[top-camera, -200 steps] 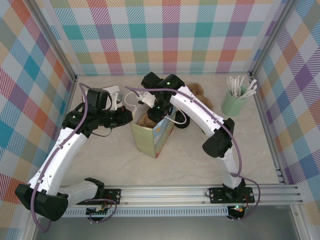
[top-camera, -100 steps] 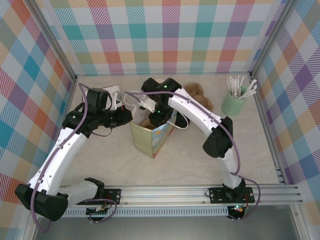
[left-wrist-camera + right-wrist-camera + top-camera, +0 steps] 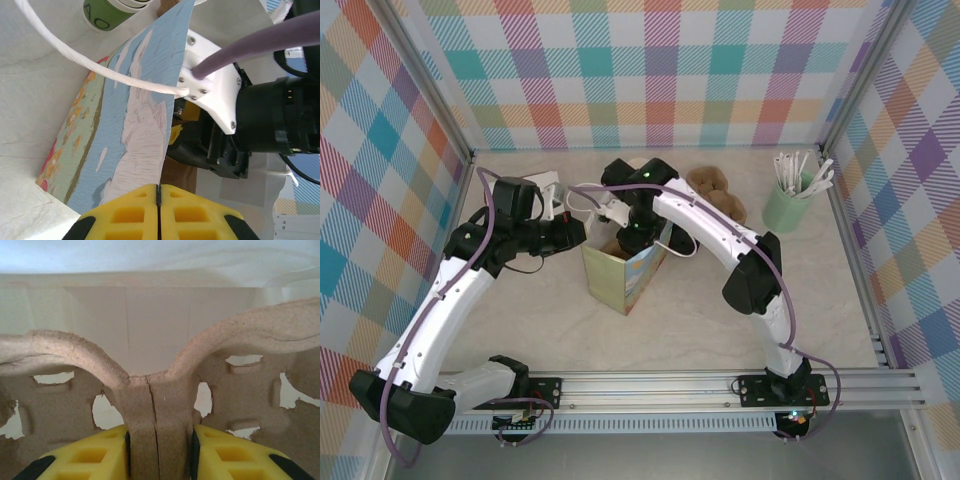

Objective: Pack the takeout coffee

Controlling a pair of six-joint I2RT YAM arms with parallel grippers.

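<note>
The left arm [image 3: 440, 300] reaches forward and bends inward at the wrist, its left gripper [image 3: 158, 215] pinched flat on the edge of the paper bag [image 3: 135, 125] — yellow fingers meeting. The right arm [image 3: 715, 220] arches over from the right, wrist pointing down — right gripper [image 3: 159, 445] clamped on a rib of the pulp carrier [image 3: 150, 400].

The top external camera looks steeply down from above and behind the arm bases [image 3: 525, 388], covering the table [image 3: 520, 330] from near edge to far corners. The left wrist camera looks past the left gripper [image 3: 158, 192], hard against the paper bag [image 3: 135, 115] near the table's middle. The right wrist camera faces the pulp carrier [image 3: 150, 390], very close, inside that bag. All three share the bag.
</note>
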